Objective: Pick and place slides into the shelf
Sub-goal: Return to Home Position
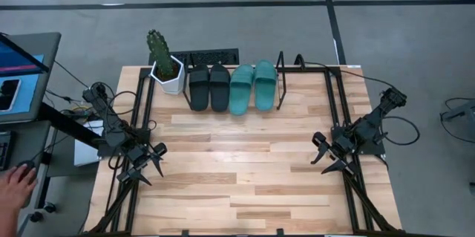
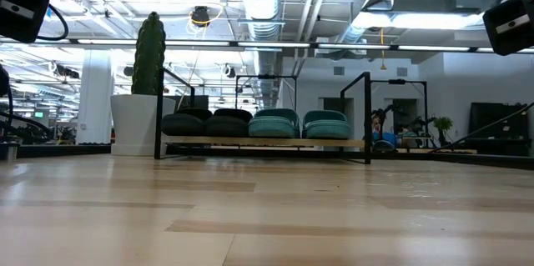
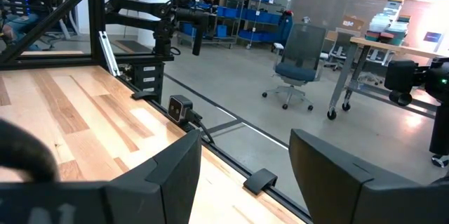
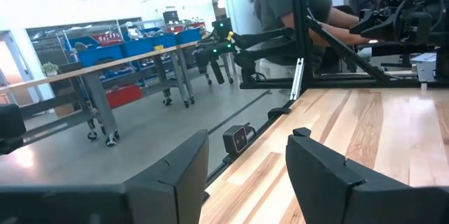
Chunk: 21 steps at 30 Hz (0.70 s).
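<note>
Two black slides [image 1: 209, 86] and two teal slides [image 1: 253, 85] lie side by side on the shelf [image 1: 280, 81] of thin black rods at the table's far edge; in the low view the black pair [image 2: 207, 122] and the teal pair [image 2: 300, 123] rest on its rail. My left gripper [image 1: 145, 170] hangs open over the table's left side, far from the slides. My right gripper [image 1: 329, 161] hangs open over the right side. Both wrist views show spread fingers with nothing between them.
A white pot with a cactus [image 1: 165, 65] stands just left of the shelf. Black arm frames [image 1: 141, 111] run along both table sides. A person's hand [image 1: 15, 185] rests off the table's left. Bare wood [image 1: 245, 170] lies between the arms.
</note>
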### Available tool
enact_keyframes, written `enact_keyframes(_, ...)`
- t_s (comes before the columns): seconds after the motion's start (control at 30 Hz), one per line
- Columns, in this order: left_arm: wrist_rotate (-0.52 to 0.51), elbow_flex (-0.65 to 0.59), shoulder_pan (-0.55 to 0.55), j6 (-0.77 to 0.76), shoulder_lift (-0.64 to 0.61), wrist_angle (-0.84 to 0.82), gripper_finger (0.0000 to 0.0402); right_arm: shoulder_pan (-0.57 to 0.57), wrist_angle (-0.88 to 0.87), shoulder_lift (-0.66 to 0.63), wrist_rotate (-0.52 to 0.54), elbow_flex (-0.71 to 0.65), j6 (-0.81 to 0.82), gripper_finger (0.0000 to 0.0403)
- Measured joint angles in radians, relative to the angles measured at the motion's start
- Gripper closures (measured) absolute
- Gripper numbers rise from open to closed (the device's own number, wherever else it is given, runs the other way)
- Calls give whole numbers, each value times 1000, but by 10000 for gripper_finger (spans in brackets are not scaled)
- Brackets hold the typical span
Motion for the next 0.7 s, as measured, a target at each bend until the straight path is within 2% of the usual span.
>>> enact_keyframes(0.7,0,0,0,0,0,0,198,0,0,0,0,0,0,226)
